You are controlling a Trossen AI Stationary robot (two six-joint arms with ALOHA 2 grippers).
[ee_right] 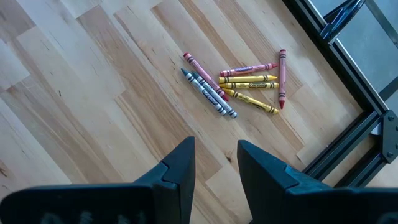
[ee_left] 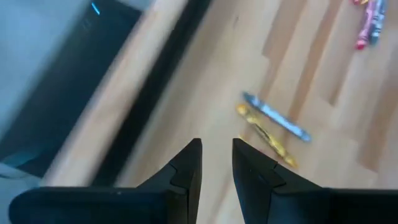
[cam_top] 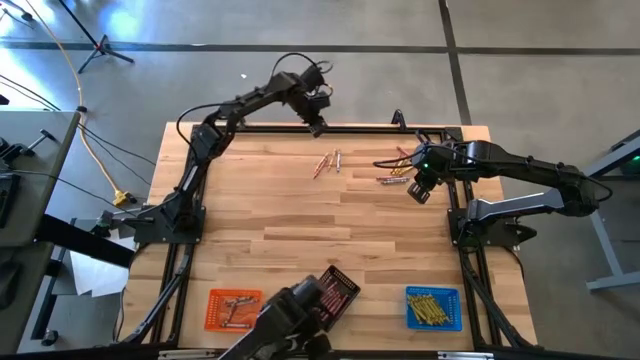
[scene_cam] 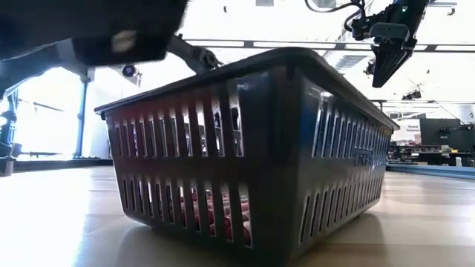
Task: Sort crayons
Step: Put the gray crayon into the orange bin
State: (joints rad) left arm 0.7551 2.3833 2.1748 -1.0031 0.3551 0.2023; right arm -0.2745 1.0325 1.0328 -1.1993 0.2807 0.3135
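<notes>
Taking the middle tray (cam_top: 333, 292) as landmark: two trays (cam_top: 234, 308) (cam_top: 433, 307) flank it along the table's near edge; loose crayons (cam_top: 328, 163) (cam_top: 396, 172) lie well beyond it, toward the far edge.

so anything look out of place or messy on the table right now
Yes: loose crayons lie scattered on the bare wood near the far edge, crossing each other at odd angles under the right gripper, with another small bunch apart near the left gripper. The orange tray and blue tray already hold some.
</notes>
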